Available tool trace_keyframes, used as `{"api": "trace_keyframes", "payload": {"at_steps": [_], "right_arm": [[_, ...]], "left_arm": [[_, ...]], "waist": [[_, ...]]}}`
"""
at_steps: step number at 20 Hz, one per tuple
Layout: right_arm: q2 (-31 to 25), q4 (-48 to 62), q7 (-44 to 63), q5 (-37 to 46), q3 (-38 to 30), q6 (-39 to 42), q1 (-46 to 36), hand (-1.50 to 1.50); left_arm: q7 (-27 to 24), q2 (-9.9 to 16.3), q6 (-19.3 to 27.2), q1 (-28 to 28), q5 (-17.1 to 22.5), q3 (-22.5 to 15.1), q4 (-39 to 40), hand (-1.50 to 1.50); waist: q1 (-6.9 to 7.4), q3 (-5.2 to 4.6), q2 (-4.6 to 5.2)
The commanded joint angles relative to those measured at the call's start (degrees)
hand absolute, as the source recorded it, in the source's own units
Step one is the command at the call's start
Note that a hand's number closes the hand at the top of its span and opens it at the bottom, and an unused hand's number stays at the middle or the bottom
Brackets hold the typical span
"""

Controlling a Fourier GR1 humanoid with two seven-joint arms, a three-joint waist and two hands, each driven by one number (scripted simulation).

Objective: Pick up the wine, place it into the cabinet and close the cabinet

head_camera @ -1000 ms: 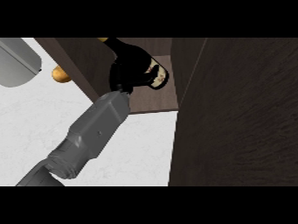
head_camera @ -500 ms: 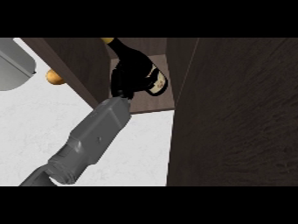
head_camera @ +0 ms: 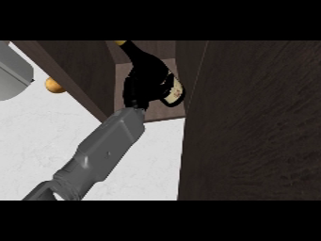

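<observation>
White counter filled the lower left of the frame, with the dark cabinet [head_camera: 149, 66] open at upper centre and its door [head_camera: 260, 122] standing wide at right. Over the preceding second the hand [head_camera: 140, 92] had carried the wine [head_camera: 164, 84] slightly lower and to the right in the compartment, suggesting placement was nearly complete. Fingers were clamped round the bottle's body. The bottle appeared dark, tilted, gold-capped at top, its pale label facing right.

Grey appliance [head_camera: 6, 70] upper left, small orange, perhaps fruit [head_camera: 54, 85], beside it.
</observation>
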Motion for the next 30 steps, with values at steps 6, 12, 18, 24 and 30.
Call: {"api": "trace_keyframes", "payload": {"at_steps": [6, 12, 18, 24, 30], "right_arm": [[0.5, 1.8, -1.9, 1.0, -0.2, -0.1, -1.2, -1.50], [0.0, 0.5, 0.0, -0.1, -0.1, 0.0, -1.6, -1.50], [0.1, -1.7, 0.5, 0.0, 1.4, 0.2, 0.3, -1.50], [0.4, -0.6, -0.1, 0.0, 1.1, -0.1, -0.5, -1.50], [-0.5, -1.6, -0.2, 0.2, 0.5, 0.6, 0.8, -1.50]], "left_arm": [[-3.7, 0.0, 3.4, -0.9, 7.5, -1.8, -1.9, -1.50], [-5.0, 0.0, 4.5, -1.7, 10.2, -3.9, -0.7, -1.50], [-6.6, 0.0, 7.6, -2.3, 9.8, -7.7, 1.5, -1.50], [-5.8, 0.0, 8.1, -6.2, 7.2, -11.5, 2.9, -1.50], [-8.2, 0.0, 9.2, -5.2, 8.0, -13.0, 1.4, -1.50]], "waist": [[-0.20, 0.03, 0.24], [-0.31, 0.01, 0.14], [-0.81, 0.02, 0.15], [-0.12, 0.04, 0.23], [0.35, 0.07, -0.05]]}}
